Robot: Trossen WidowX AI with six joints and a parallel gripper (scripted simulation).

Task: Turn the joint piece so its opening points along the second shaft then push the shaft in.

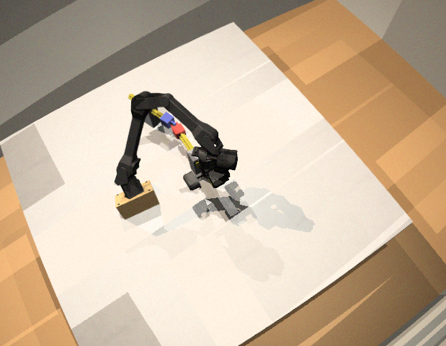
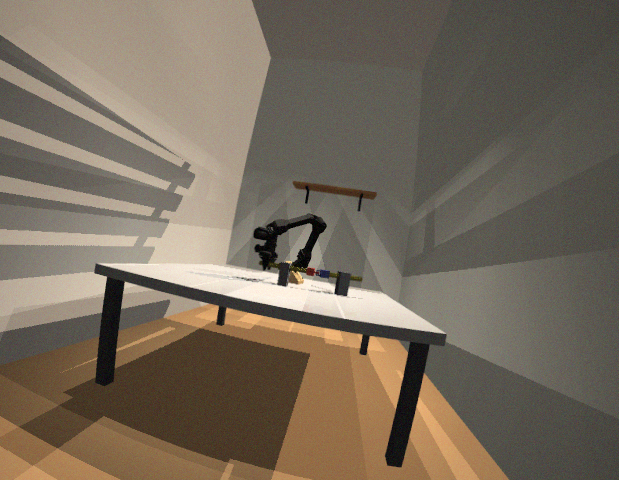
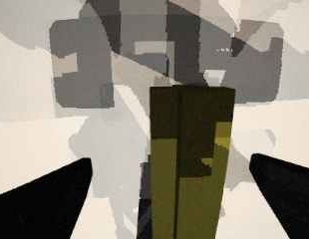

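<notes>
The joint shows as a blue piece (image 1: 166,119) (image 2: 323,273) and a red square piece (image 1: 178,130) (image 2: 310,271). The first yellow shaft (image 1: 131,96) (image 2: 355,277) runs through a grey block (image 1: 152,120) (image 2: 342,284) to the blue piece. The second yellow shaft (image 1: 185,142) (image 3: 196,209) runs from the red piece through the other grey block (image 1: 193,163) (image 2: 283,274). Its near end meets the red piece; how deep it sits inside is too small to tell. My gripper (image 1: 210,182) (image 2: 266,266) (image 3: 173,163) is open at the shaft's far end, a finger apart on each side of it.
The arm's wooden base (image 1: 137,202) stands on the white table (image 1: 114,268) (image 2: 237,294). The arm's upper links pass over the first shaft in the top view. A wooden shelf (image 2: 334,189) hangs on the wall behind.
</notes>
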